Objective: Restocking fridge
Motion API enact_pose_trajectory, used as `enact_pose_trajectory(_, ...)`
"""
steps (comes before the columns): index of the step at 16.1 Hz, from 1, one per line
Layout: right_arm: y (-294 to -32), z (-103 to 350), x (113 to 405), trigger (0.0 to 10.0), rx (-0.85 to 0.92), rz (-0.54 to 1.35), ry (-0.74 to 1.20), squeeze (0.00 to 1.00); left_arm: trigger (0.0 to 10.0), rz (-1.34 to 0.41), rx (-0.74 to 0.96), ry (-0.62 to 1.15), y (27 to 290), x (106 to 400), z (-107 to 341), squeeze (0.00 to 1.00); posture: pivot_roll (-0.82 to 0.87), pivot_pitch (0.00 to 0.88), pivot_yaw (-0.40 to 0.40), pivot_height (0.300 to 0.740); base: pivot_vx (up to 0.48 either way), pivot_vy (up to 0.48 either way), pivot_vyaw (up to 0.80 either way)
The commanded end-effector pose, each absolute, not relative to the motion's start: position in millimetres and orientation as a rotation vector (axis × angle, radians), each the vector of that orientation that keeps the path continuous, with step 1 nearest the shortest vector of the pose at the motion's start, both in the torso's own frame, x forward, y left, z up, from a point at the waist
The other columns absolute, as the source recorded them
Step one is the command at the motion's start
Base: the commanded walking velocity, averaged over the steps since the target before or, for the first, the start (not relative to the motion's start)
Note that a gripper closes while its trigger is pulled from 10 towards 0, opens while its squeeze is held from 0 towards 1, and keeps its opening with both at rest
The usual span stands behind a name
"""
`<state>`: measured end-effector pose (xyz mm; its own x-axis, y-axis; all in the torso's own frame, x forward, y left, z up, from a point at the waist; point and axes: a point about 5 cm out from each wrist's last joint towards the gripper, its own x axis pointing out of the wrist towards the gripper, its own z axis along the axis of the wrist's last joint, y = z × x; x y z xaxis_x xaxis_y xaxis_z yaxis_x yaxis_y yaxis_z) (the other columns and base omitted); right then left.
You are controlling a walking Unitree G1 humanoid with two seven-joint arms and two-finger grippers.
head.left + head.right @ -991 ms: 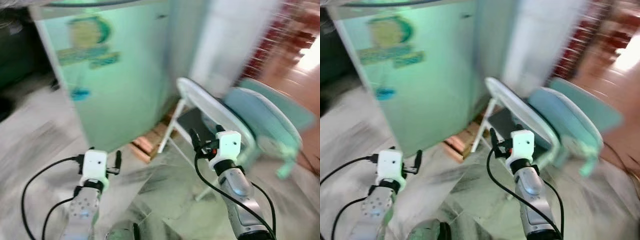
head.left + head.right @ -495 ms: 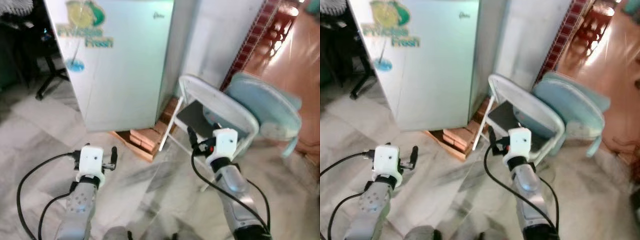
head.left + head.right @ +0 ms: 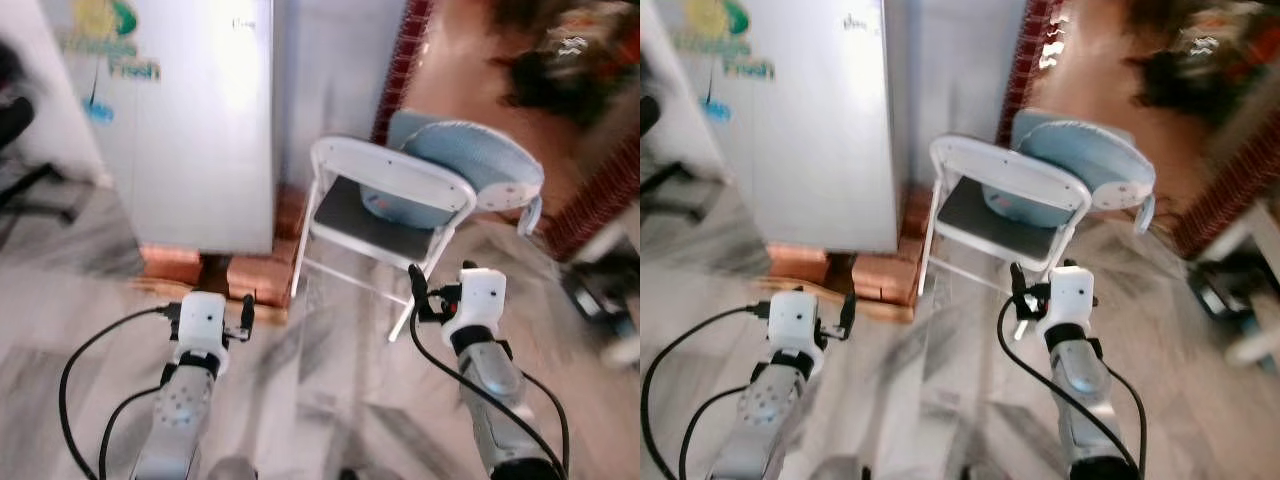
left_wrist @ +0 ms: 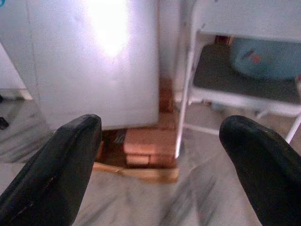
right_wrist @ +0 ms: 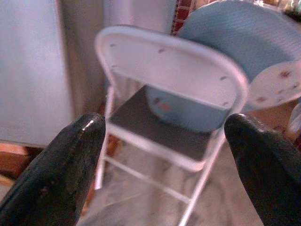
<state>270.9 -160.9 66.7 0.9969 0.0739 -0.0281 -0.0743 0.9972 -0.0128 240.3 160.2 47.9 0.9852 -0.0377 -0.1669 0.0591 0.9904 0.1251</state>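
The white fridge [image 3: 185, 120] stands at the back left with its door shut and a green "Fresh" logo [image 3: 105, 45] on it. Both arms are held out low over the marble floor, short of the fridge. My left gripper [image 3: 210, 308] is open and holds nothing; in the left wrist view its fingers [image 4: 56, 165] frame the fridge's lower corner. My right gripper [image 3: 440, 292] is open and holds nothing too; its fingers [image 5: 70, 165] frame the folding chair [image 5: 174, 61].
The fridge rests on bricks [image 3: 250, 275] over a wooden board. A white folding chair [image 3: 385, 185] stands right beside it with a round pale-blue cushion or bag on the seat. A red brick pillar [image 3: 400, 55] is behind. Blurred things [image 3: 600, 300] lie on the floor at right.
The whole picture has swung: the fridge has slid to the left and the chair to the middle, so the camera turned right. Both arms keep their pose, grippers still open.
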Motion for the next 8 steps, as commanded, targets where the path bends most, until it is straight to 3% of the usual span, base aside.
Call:
enact_pose_trajectory(1,-165,72,274,10.0,-0.032,0.066,0.010,0.00,10.0,-0.059,0.126,0.159,159,243,49,0.00,0.13,0.085,-0.058,0.740,0.000,0.480,-0.80)
enact_pose_trajectory(6,-161,74,280,10.0,-0.041,0.071,-0.004,0.00,10.0,-0.085,0.145,0.121,158,257,56,0.00,0.13,0.084,-0.048,0.740,0.000,0.480,-0.80)
enact_pose_trajectory(8,-161,72,277,10.0,-0.040,0.066,-0.002,0.00,10.0,-0.083,0.145,0.131,158,252,52,0.00,0.12,0.084,-0.046,0.740,0.000,0.000,-0.80)
